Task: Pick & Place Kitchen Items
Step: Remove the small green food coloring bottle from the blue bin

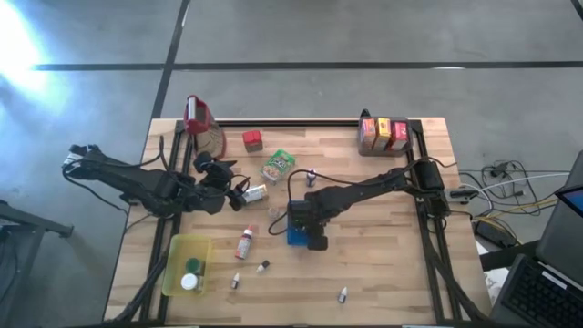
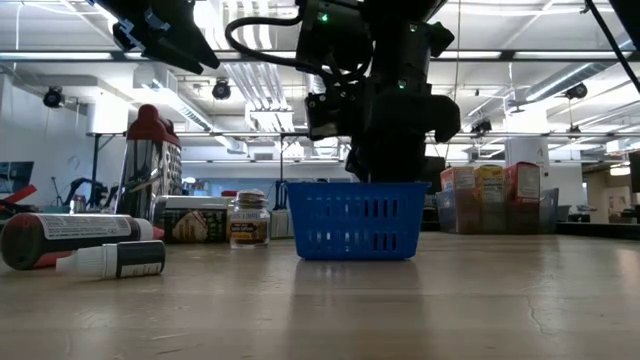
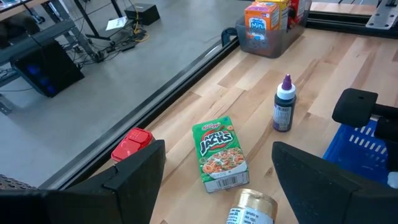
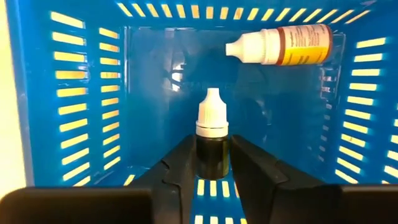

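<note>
Right gripper (image 4: 211, 180) hangs inside the blue basket (image 4: 37, 93), its two dark fingers pinched on a small dark bottle (image 4: 212, 152) with a white cap, held on its side over the basket floor. A second bottle (image 4: 280, 45), white with an orange label, lies on its side against the far wall of that basket. The basket is glossy plastic, its walls cut through with rows of slots; from table height it stands mid-table as a squat box (image 2: 357, 220) with the arm's dark bulk coming down into it from above.

Left gripper (image 3: 217, 180) hovers over the table's left half with its broad black fingers spread wide and nothing between them. Just beyond its fingertips lies a small gold-lidded jar (image 3: 252, 208) on its side, and past that a flat green cereal carton (image 3: 219, 154), face up on the pale wood planks. A small red carton (image 3: 132, 144) sits near the table's edge rail, and a slim dark bottle with a purple tip (image 3: 284, 106) stands upright between the green carton and the basket.

At the far right corner a clear bin (image 1: 383, 146) holds orange, yellow and red cartons standing side by side. A yellow tray (image 1: 178, 264) at the near left holds round lids. Small bottles (image 1: 244, 244) lie scattered on the near side of the table. A tall metal box grater with a red top (image 1: 202, 123) stands at the far left corner
</note>
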Controlling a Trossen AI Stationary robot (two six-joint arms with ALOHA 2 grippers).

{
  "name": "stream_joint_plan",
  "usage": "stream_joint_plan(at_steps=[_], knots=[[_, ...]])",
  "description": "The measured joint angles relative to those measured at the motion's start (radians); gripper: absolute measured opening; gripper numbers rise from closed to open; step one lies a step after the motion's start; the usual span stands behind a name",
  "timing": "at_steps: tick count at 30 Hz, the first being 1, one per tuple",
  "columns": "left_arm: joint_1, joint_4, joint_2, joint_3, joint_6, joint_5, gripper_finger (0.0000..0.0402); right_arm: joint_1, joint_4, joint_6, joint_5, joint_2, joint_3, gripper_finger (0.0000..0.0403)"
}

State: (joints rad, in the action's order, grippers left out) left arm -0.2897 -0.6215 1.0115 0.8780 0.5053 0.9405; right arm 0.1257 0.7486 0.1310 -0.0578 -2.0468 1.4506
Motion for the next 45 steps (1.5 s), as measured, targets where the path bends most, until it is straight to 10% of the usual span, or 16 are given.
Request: stream_joint_plan(at_steps=[12,32,45], knots=[[0.0,0.0,0.0,0.0,0.0,0.0,0.03,0.0,-0.004,-0.007,0.0,0.003,0.001,0.001],[0.0,0.0,0.0,0.0,0.0,0.0,0.03,0.0,-0.049,0.005,-0.056,-0.034,0.0,0.0145],[0.0,0.0,0.0,0.0,0.0,0.0,0.03,-0.001,-0.053,-0.004,-0.053,-0.059,0.002,0.0093]])
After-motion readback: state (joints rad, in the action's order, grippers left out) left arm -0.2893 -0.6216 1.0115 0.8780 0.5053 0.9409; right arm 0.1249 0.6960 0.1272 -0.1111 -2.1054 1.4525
